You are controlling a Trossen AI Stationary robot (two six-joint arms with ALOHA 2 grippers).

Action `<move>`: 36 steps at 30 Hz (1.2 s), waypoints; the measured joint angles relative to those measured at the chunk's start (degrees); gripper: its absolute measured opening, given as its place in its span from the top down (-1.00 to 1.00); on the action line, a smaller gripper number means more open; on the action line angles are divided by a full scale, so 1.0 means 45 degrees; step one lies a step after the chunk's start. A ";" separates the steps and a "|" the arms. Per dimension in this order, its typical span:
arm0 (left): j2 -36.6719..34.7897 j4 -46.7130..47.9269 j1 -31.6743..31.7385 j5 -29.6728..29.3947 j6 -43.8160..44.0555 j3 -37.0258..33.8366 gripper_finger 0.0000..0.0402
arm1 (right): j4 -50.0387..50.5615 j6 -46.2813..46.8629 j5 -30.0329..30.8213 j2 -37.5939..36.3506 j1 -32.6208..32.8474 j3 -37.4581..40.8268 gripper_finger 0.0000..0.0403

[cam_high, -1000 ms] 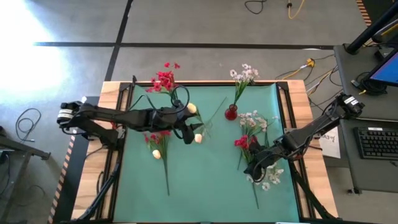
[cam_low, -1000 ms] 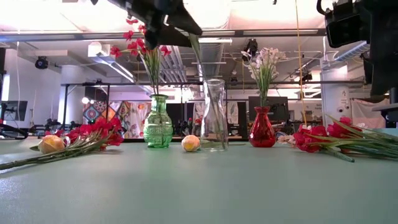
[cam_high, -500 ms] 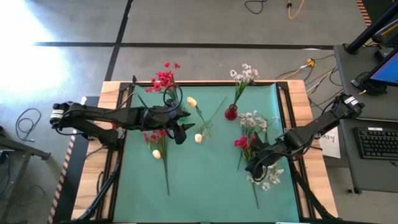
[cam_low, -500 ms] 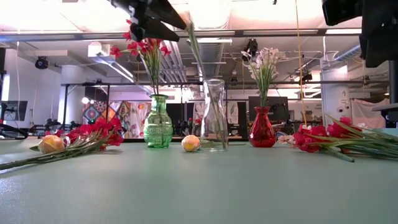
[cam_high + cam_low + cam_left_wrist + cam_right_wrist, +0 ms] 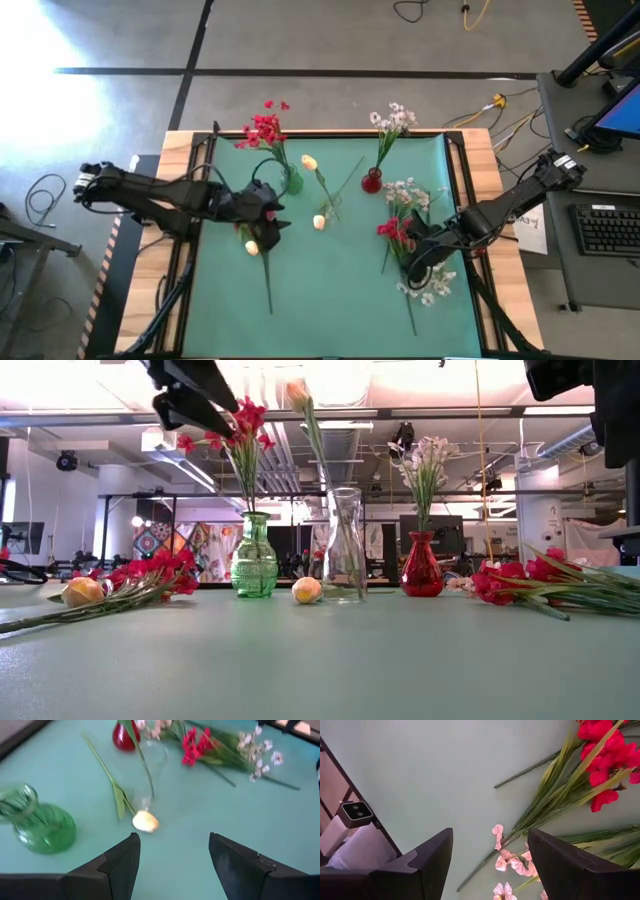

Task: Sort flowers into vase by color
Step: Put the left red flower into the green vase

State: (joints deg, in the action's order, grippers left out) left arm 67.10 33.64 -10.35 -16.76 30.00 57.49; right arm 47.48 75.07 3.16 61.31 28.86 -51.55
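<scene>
Three vases stand at the far side of the mat. The green vase (image 5: 290, 181) holds red flowers (image 5: 262, 128). The clear vase (image 5: 345, 548) holds one cream rosebud (image 5: 297, 395), its stem leaning on the rim. The red vase (image 5: 371, 182) holds white sprays (image 5: 392, 118). Another cream rosebud (image 5: 319, 222) lies on the mat. My left gripper (image 5: 278, 218) hangs open in the air, to the near left of the green vase. My right gripper (image 5: 408, 262) hovers open over the right pile of red flowers (image 5: 600, 760) and white sprays (image 5: 430, 285).
A second pile of red flowers and a cream rosebud (image 5: 250, 245) lies on the mat's left half, stems pointing to the near edge. A small camera (image 5: 355, 811) sits at the mat's near edge. Bare green mat (image 5: 330, 290) lies between the two piles.
My left gripper has drawn back from the clear vase toward the table's left edge, staying open and tipping its fingers further downward. The cream rosebud stays standing in the clear vase. My right gripper has risen a little above the right pile.
</scene>
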 joint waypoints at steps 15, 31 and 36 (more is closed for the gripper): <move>0.0216 0.1000 -0.1042 -0.0062 0.2420 0.0000 -0.12 | 0.0068 -0.0173 0.0000 -0.0002 0.0005 0.0039 -0.24; 0.1946 0.2571 -0.5068 -0.0305 1.2144 -0.0015 -0.12 | 0.0146 -0.2273 0.0743 0.0003 0.0005 0.0044 -0.24; 0.3337 0.2289 -0.6111 -0.0491 1.5725 -0.0019 -0.12 | 0.0138 -0.2908 0.0867 -0.0002 0.0005 0.0044 -0.24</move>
State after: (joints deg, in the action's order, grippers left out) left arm 82.12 43.95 -37.85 -18.97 100.76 57.41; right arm 48.11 61.98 7.06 61.30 28.88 -51.35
